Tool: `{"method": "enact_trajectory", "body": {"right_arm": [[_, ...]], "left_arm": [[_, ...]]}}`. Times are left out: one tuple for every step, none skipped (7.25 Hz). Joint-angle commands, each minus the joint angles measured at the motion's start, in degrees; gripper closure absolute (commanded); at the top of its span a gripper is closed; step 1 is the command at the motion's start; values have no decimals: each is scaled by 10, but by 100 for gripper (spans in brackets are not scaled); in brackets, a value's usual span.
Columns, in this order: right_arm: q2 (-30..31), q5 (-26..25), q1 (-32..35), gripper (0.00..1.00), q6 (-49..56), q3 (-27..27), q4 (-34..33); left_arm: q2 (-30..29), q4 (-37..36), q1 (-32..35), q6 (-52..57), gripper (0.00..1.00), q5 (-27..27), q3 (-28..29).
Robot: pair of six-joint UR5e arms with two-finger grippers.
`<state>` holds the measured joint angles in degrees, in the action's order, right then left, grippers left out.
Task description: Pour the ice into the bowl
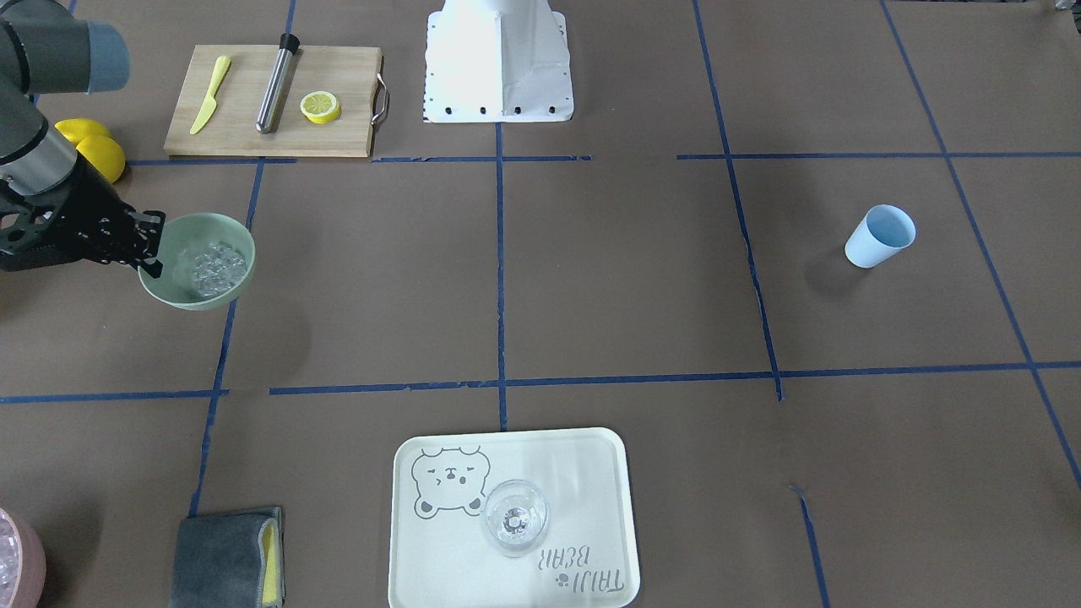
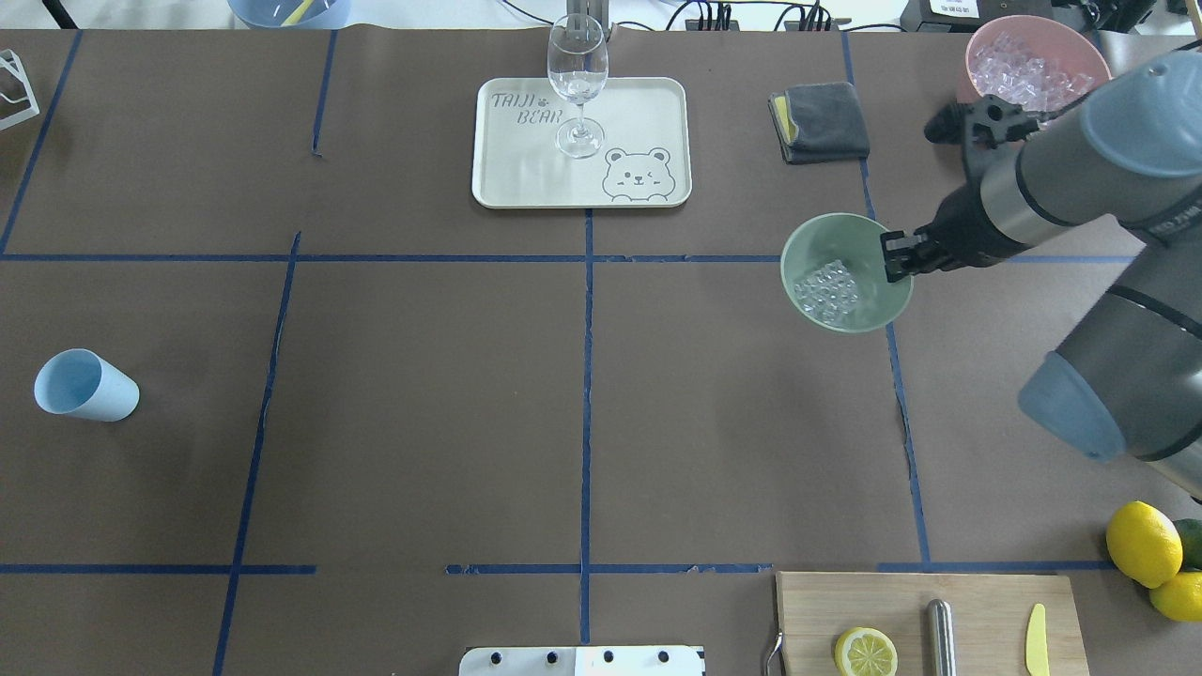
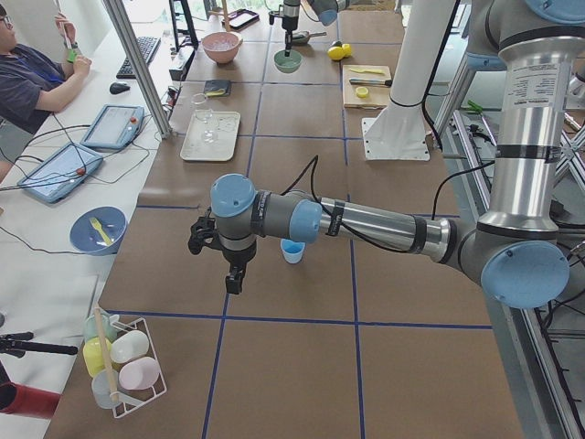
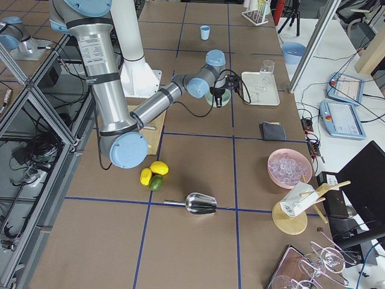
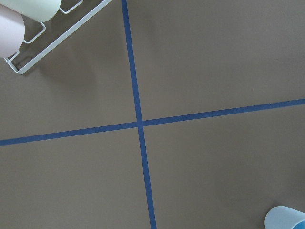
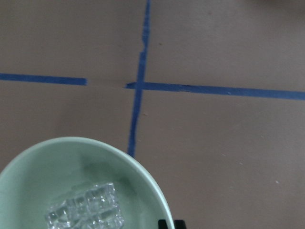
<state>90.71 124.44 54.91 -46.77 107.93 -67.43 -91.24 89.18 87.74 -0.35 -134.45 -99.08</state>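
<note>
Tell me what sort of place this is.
Probably a robotics lab: the table is gridded with blue tape, a person sits beside it with tablets, and the right gripper holds a bowl of ice.

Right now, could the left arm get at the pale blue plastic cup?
Probably yes. The left pincer hangs close to the pale blue plastic cup, and the left wrist view shows nothing standing in the way to it.
</note>
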Motion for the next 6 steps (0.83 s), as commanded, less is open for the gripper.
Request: {"method": "enact_trajectory", "body": {"right_arm": [[51, 41, 36, 100, 15, -75, 97], [51, 42, 41, 100, 21, -108, 115], [49, 42, 47, 100, 21, -126, 130], [50, 43, 53, 100, 25, -132, 131], [51, 43, 52, 90, 25, -138, 131], [50, 43, 52, 1, 27, -142, 133]], "left_arm": [[0, 1, 0, -1, 0, 0, 0], [-1, 1, 0, -1, 0, 0, 0], [-1, 2, 1, -1, 0, 0, 0], [-1, 2, 1, -1, 0, 0, 0], [-1, 2, 1, -1, 0, 0, 0], [-1, 2, 1, 1, 0, 1, -1]]}}
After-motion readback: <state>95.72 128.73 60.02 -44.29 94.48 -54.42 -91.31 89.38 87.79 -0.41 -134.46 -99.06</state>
